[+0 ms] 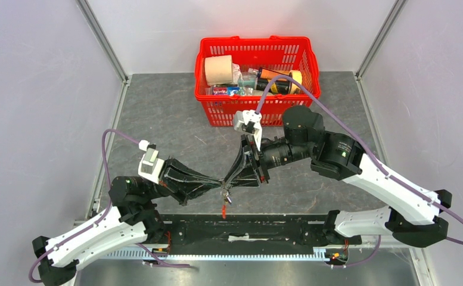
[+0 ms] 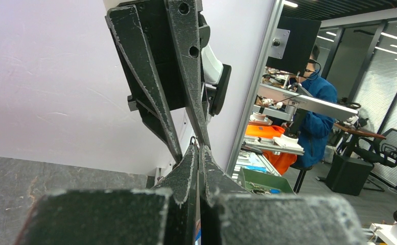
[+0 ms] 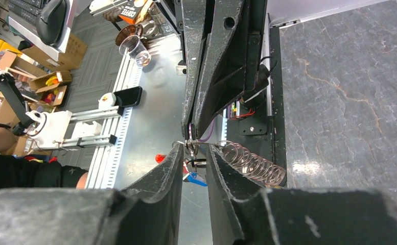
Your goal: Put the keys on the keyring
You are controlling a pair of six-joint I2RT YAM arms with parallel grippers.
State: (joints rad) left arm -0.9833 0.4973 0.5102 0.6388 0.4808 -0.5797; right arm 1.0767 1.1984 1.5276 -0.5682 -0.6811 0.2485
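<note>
Right where the two claws meet tip to tip, we see one keyring (image 1: 224, 197) hanging in the air. There are two arms and two claws.

The left claw (image 2: 198, 149) is pinched tight. It seems to hold the keyring by a small metal loop at its tips. The right claw (image 3: 194, 148) points at it from the other side. Its two fingers stand a little apart, one on each side of the loop. We cannot tell if they touch it.

Just beside the right claw's tips we count one silvery coil (image 3: 250, 164). It sticks out to one side. Just under the tips hangs one key with a blue head (image 3: 196, 178). We cannot count any more keys, because the bits there are too small and bunched up. Below both claws dangles one red strap (image 1: 223, 210).

Past the right claw, on the far side, stands one red basket (image 1: 255, 40). It holds one pale roll (image 1: 218, 70) and some other things that we cannot name.

The table (image 1: 169, 113) is dark grey and looks like stone with thin light lines. Pale walls (image 1: 38, 89) stand on three sides, with silver posts in the corners. Beyond the left claw, outside the walls, one person in blue (image 2: 316, 120) sits at a desk.
</note>
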